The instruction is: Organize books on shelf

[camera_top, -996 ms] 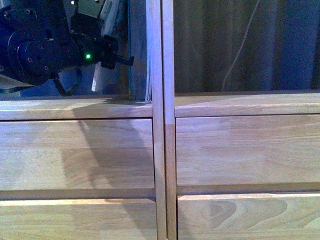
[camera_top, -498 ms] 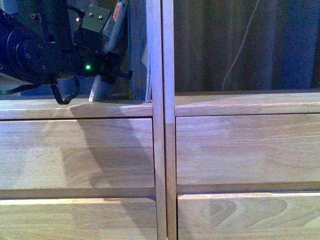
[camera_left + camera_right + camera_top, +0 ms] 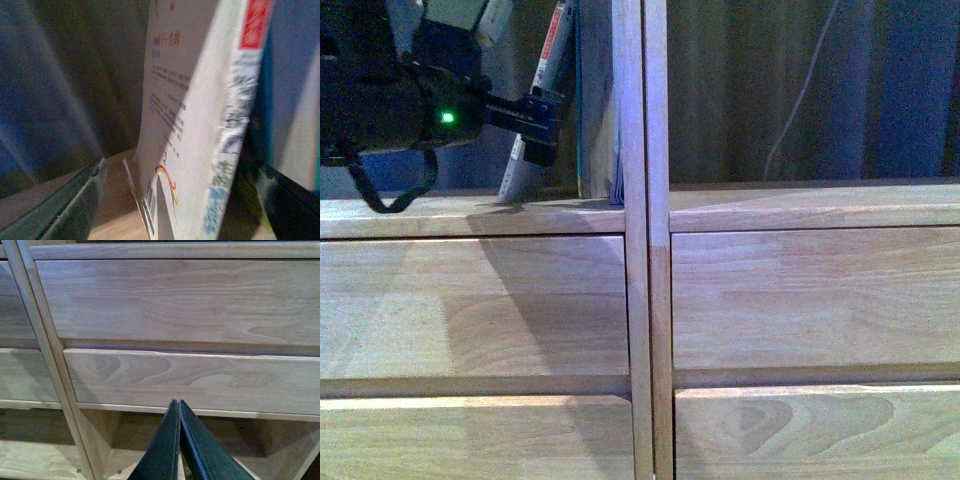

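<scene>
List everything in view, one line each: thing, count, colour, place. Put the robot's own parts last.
Shelf: one, light wood, fills the front view; doubled upright in the middle, plain panels below.
Thin book: one, whitish with red print, in the left compartment, leaning with its top towards the upright.
Thicker book: one, teal cover, standing against the upright in the left compartment.
Cable: one, white, hanging behind the right compartment.
Curtain: one, dark blue, behind the shelf.
Left gripper: one, black, open around the thin book.
Right gripper: one, black, shut and empty, before the lower panels.
</scene>
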`<state>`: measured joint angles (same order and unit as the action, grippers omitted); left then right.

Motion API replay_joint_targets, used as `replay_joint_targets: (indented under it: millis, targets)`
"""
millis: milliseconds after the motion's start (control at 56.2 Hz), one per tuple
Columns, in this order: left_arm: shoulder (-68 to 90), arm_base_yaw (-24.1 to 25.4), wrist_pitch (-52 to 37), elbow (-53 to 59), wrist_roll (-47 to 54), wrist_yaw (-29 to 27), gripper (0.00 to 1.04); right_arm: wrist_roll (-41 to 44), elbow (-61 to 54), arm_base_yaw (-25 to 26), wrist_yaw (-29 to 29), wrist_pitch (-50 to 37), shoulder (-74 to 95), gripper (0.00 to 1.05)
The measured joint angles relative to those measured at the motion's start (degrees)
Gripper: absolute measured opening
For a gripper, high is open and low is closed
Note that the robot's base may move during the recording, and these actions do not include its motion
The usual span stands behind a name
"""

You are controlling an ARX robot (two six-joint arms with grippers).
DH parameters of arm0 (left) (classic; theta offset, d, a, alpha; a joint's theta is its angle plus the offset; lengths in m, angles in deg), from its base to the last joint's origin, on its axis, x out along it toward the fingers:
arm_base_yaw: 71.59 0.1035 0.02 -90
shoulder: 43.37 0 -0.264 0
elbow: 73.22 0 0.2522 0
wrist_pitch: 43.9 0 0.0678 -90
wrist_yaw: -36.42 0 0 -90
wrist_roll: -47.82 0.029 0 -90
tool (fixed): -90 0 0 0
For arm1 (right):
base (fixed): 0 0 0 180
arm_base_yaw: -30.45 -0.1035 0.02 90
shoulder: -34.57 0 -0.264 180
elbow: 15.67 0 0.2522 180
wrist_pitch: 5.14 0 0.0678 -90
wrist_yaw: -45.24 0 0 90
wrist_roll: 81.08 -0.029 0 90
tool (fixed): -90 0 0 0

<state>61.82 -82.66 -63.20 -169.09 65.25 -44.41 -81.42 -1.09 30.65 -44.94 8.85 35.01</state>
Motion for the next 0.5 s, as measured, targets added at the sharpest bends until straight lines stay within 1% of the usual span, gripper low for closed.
replay_joint_targets:
  millis: [89, 160, 284, 373, 498]
  targets:
    - [-5.8, 0.5, -1.5, 6.6, -0.7, 0.0, 0.97, 0.0, 0.0, 0.0, 0.0, 0.0, 0.0, 0.03]
    - [-13.4, 1.9, -2.9, 15.2, -1.2, 0.2, 0.97, 0.0, 0.0, 0.0, 0.0, 0.0, -0.1, 0.03]
    - [-25.8, 6.6, -4.5, 28.3, -3.8, 2.4, 0.97, 0.0, 0.0, 0.0, 0.0, 0.0, -0.1, 0.03]
    - [-37.6, 11.2, -4.9, 39.0, -6.9, 6.0, 0.97, 0.0, 0.0, 0.0, 0.0, 0.0, -0.1, 0.03]
    - [-49.9, 13.7, -4.5, 48.9, -8.6, 10.3, 0.97, 0.0, 0.0, 0.0, 0.0, 0.0, -0.1, 0.03]
